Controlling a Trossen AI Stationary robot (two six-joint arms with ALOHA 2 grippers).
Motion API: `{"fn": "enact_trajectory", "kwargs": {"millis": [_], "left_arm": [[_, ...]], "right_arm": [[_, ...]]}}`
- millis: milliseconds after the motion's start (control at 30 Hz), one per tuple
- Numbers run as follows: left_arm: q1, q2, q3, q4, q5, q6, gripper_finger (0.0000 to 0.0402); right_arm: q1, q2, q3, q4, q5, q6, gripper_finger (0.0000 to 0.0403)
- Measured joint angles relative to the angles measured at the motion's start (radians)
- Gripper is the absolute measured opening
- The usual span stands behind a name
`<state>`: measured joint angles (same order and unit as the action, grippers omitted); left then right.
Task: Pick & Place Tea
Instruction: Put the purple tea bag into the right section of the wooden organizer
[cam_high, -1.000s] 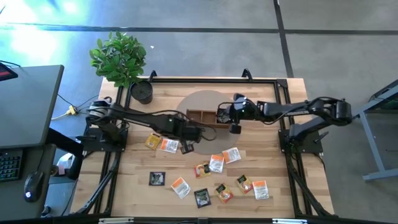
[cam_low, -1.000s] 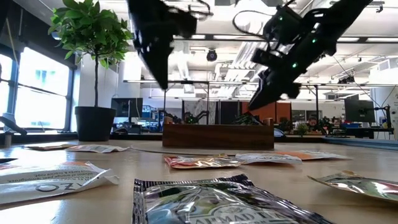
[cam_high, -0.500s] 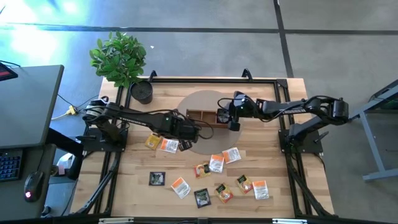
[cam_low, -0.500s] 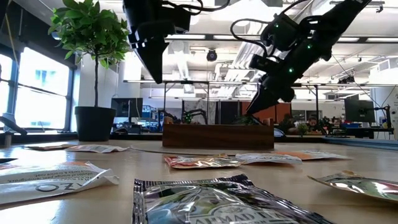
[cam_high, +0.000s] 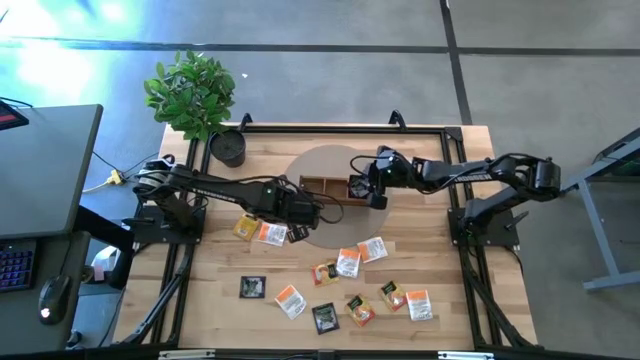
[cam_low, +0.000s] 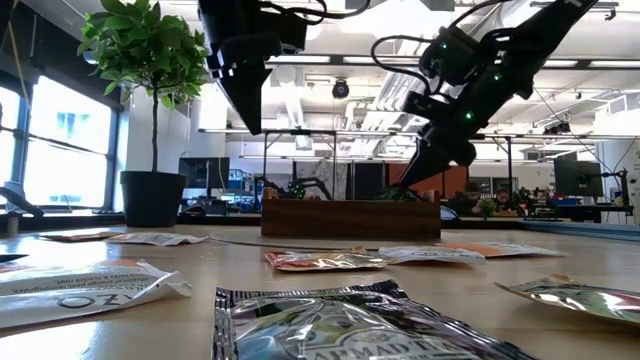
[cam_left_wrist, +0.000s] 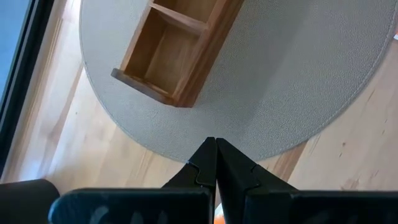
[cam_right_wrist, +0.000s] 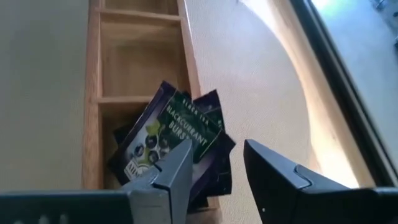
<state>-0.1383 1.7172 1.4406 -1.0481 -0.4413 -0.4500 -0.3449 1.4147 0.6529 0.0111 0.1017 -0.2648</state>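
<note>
Black packets (cam_right_wrist: 177, 140) sit in the wooden tray's (cam_high: 322, 186) end compartment under the right gripper (cam_high: 362, 190), jaws apart, holding nothing. Left gripper (cam_high: 318, 212) hovers over the round mat (cam_left_wrist: 298, 81), jaws closed, empty. About a dozen tea packets (cam_high: 347, 262) remain scattered on the counter (cam_high: 440, 260).

The wooden tray (cam_high: 328, 189) sits on the round mat (cam_high: 325, 162); its end compartment is crowded with dark packets (cam_right_wrist: 177, 134), while the other two (cam_right_wrist: 140, 59) look free. The right gripper (cam_high: 368, 189) hangs over that end. Loose packets (cam_high: 348, 262) clutter the near table; the potted plant (cam_high: 226, 147) blocks a far corner.
</note>
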Motion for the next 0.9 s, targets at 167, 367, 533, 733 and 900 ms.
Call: {"fn": "enact_trajectory", "kwargs": {"millis": [167, 367, 533, 733, 900], "left_arm": [[0.000, 0.000, 0.000, -0.002, -0.021, 0.000, 0.0000], [0.000, 0.000, 0.000, -0.002, -0.022, 0.000, 0.0000], [0.000, 0.000, 0.000, -0.002, -0.023, 0.000, 0.0000], [0.000, 0.000, 0.000, -0.002, -0.024, -0.001, 0.0000], [0.000, 0.001, 0.000, -0.002, -0.047, -0.001, 0.0000]], "right_arm": [[-0.003, 0.000, 0.000, -0.007, -0.005, 0.001, 0.0106], [-0.003, 0.000, 0.000, 0.014, -0.007, -0.003, 0.0044], [-0.003, 0.000, 0.000, 0.017, -0.007, -0.005, 0.0004], [-0.002, 0.000, 0.000, 0.019, 0.026, 0.021, 0.0002], [-0.002, 0.000, 0.000, 0.023, 0.018, 0.160, 0.0002]]}}
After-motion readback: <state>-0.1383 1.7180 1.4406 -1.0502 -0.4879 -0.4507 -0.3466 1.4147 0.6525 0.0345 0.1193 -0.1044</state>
